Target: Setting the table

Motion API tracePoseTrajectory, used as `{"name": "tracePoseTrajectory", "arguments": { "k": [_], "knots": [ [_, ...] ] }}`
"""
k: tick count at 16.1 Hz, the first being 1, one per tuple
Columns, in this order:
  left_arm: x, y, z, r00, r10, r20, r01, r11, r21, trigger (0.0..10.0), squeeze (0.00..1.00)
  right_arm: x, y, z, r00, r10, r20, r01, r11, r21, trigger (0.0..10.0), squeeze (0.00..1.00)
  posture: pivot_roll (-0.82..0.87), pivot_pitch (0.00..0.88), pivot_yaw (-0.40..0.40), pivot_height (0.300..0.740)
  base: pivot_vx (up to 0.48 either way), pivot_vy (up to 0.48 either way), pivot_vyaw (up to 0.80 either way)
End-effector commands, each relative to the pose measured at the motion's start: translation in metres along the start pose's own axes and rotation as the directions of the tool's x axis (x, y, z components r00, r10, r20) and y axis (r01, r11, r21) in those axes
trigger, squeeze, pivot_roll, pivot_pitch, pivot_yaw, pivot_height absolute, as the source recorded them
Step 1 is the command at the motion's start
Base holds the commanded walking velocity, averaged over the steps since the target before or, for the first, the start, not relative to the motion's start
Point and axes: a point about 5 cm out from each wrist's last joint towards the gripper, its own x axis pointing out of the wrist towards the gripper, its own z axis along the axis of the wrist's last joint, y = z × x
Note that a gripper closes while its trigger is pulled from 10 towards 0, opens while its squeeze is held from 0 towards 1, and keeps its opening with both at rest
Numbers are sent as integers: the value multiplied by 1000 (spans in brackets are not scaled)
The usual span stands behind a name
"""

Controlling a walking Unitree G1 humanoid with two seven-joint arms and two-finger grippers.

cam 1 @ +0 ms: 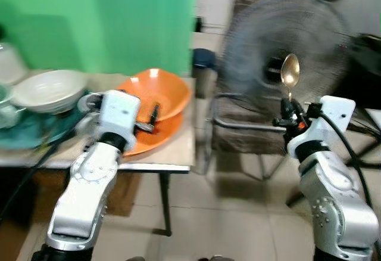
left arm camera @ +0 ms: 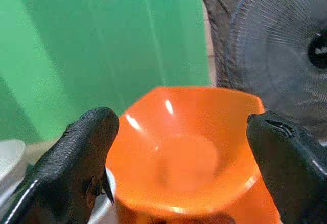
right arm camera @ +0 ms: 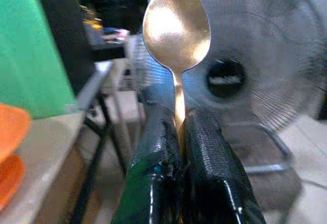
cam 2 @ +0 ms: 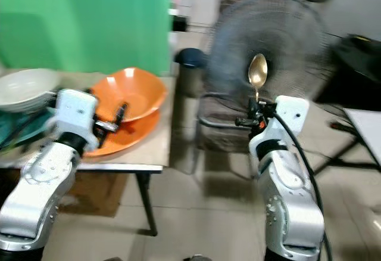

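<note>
Right claw pinches spoon by handle, bowl end up, in air before big fan, well off tabletop. Left claw spread wide, holding nothing, above tabletop near stacked orange bowls. My judgement: carry spoon toward tabletop slowly, keep pinch firm, lay it flat on bare part just beside bowls. Spoon is golden, shiny, thin handle, oval bowl. White bowls farther left.

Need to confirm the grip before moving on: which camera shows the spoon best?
The right wrist view: the spoon stands upright, large and sharp, its handle clamped in the right gripper. Both eye views show it smaller and blurrier, held up before the fan.
</note>
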Motion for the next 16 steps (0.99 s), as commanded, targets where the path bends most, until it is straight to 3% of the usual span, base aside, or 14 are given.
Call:
{"name": "tracePoseTrajectory", "arguments": {
  "k": [1,6,14,16],
  "knots": [
    [2,2,3,1000,9,15,-9,1000,8,10000,0,2,0,-6,999,-5,-45,5,1000,-1,10000,0,110,0,-75,740,0,0,-800],
    [0,5,-1,1000,0,-4,-1,998,-65,10000,0,6,5,-20,993,-15,-114,16,1000,8,10000,0,116,0,-85,740,0,0,-800],
    [2,5,-2,999,-32,-10,32,998,-59,10000,0,12,10,-19,994,-5,-112,8,1000,22,10000,0,107,0,-74,740,293,0,-788],
    [3,6,-2,999,-40,-12,39,997,-60,10000,0,13,10,-19,994,-1,-107,3,1000,19,10000,0,105,0,-72,740,332,0,0]
  ]
}}
